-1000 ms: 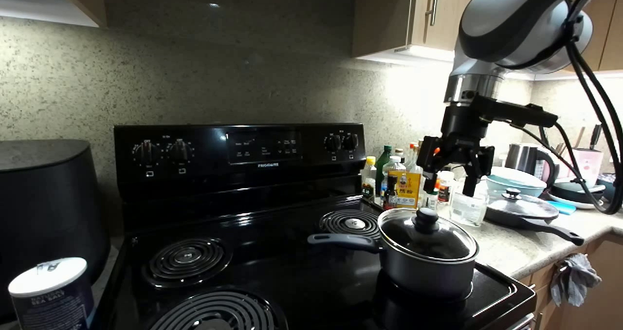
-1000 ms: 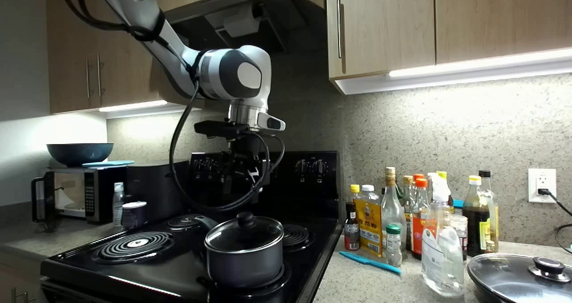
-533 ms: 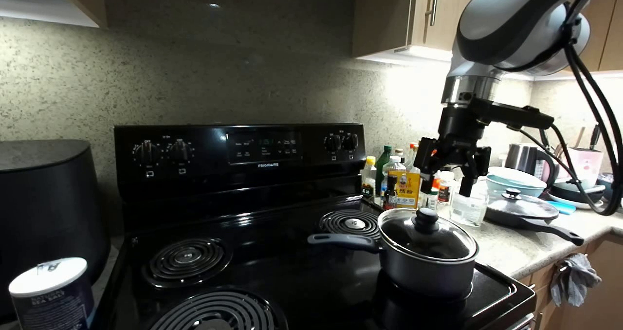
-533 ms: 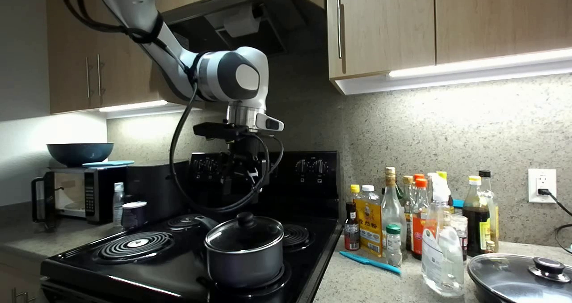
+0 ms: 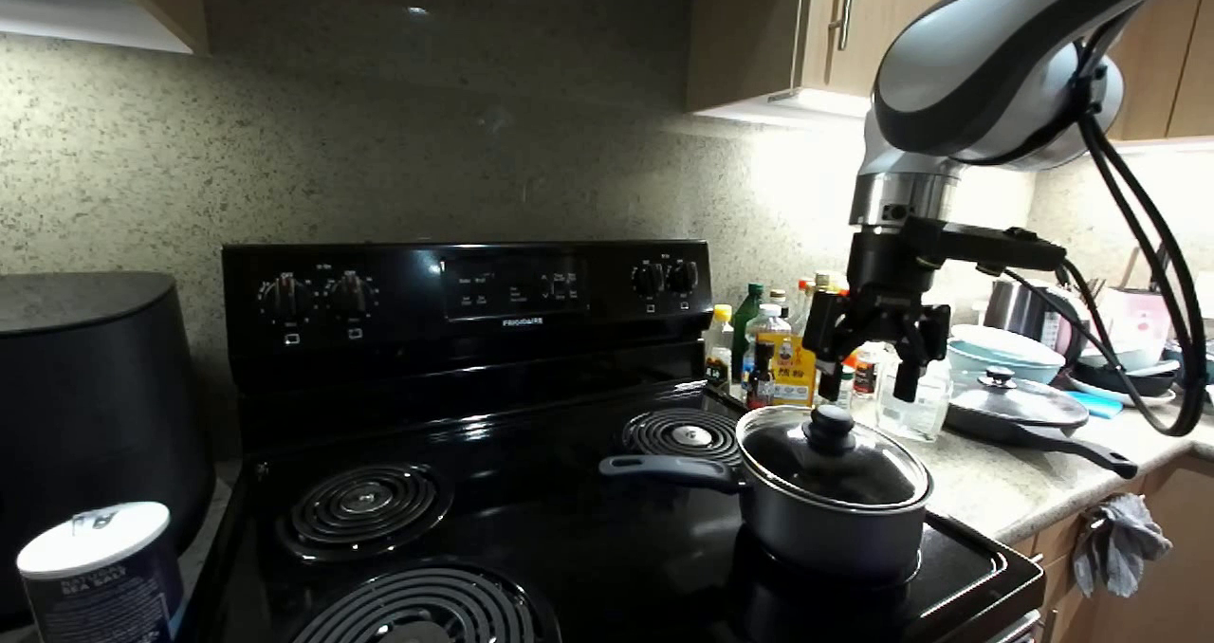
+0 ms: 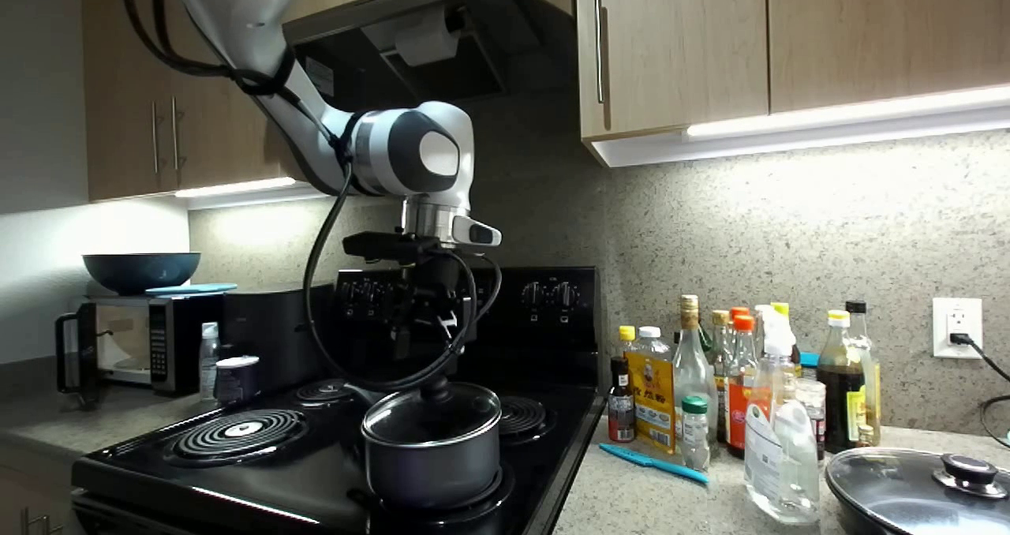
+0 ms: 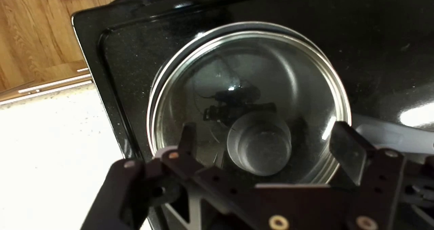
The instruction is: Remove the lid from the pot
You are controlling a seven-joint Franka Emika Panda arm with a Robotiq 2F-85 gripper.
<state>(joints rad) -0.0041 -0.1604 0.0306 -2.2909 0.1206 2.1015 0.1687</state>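
Observation:
The pot [image 5: 835, 539] stands on the stove's burner, and it also shows in an exterior view [image 6: 432, 472]. The glass lid [image 5: 782, 453] sits on the pot, with its dark knob [image 5: 831, 427] upright at the centre. In the wrist view the lid [image 7: 312, 70] fills the middle, and the round knob [image 7: 263, 148] lies between the fingers. My gripper [image 5: 868, 389] is open and empty, pointing down. It is above the lid, with its fingertips a little higher than the knob and apart from it. In an exterior view the gripper [image 6: 432, 344] is partly hidden by its cable.
The pot's handle [image 5: 669, 470] sticks out over the stove. Several bottles and a yellow box [image 5: 795, 368] stand on the counter behind. A see-through spray bottle [image 6: 781, 464] and a lidded frying pan [image 6: 907, 488] stand beside the stove. A blue knife [image 6: 655, 462] lies on the counter.
My gripper has moved down toward the lid's knob and slightly to the side, staying open. The pot and lid have not moved.

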